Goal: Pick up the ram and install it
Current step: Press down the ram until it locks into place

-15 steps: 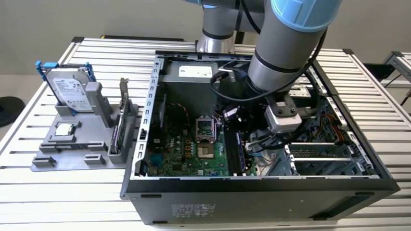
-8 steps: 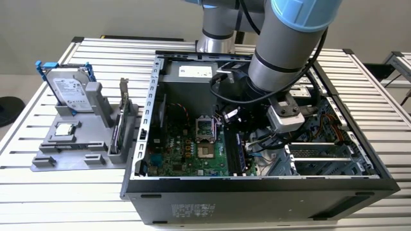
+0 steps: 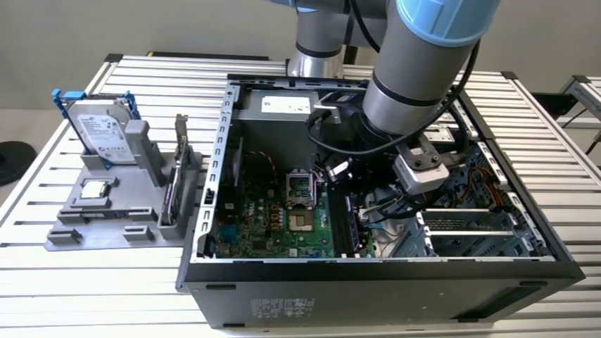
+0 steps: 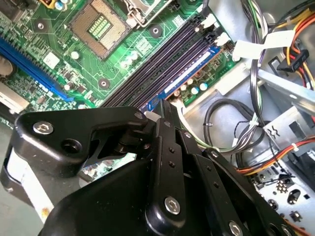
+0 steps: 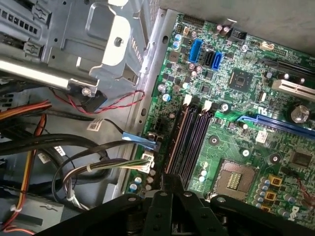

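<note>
Blue-green edge of the ram (image 4: 189, 73) runs along the outermost memory slot in the second wrist view, and my jaws (image 4: 165, 107) are clenched on its near end

Step, as I read it: pick is done, this is the install. Stick is lined up in the slot; can't tell if it's fully seated. The white latch (image 4: 221, 38) at the far end looks tipped outward, so I'd guess not locked

In the exterior view the slot bank sits at 3 o'clock of the CPU socket (image 3: 298, 186), inside the open case (image 3: 376, 296). Parts holder with the hard drive (image 3: 98, 130) is at 9 o'clock of the case on the tabletop (image 3: 94, 282), almost touching it

Seating, in my judgement, needs the stick square to the slot, the push straight into the motherboard (image 4: 49, 59), and even along its length; my grip is at one end, so tilt is the risk. Loose cables lie just beside the slot

Writing: stickers on the drive and case, fine print on the board, none legible
</note>
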You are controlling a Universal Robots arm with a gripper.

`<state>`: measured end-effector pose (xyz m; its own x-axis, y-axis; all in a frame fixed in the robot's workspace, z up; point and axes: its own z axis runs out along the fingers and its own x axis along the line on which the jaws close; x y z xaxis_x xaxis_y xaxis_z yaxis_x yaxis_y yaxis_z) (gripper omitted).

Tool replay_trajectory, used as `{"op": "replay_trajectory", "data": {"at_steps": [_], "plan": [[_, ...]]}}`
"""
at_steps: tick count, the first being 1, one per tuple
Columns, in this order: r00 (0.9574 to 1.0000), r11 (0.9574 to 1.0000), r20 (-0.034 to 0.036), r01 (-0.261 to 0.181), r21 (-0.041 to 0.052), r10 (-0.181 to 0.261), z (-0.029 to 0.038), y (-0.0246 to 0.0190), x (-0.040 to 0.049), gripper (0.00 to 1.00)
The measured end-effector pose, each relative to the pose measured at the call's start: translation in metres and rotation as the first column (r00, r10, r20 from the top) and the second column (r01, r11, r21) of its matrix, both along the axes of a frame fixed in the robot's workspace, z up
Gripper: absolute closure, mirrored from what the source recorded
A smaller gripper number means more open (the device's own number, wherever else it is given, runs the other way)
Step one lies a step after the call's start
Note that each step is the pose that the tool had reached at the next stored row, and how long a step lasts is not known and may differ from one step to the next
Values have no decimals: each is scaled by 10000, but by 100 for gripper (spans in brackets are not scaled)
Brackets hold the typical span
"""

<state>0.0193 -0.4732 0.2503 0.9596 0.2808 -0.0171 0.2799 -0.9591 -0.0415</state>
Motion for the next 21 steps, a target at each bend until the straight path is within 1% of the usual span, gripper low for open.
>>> {"op": "replay_trajectory", "data": {"at_steps": [9, 21], "plan": [[9989, 9989, 0, -479, -2, 479, 4, 0, 0, 100], [9943, 9943, 0, -1065, -1, 1065, 4, 0, -1, 100]]}}
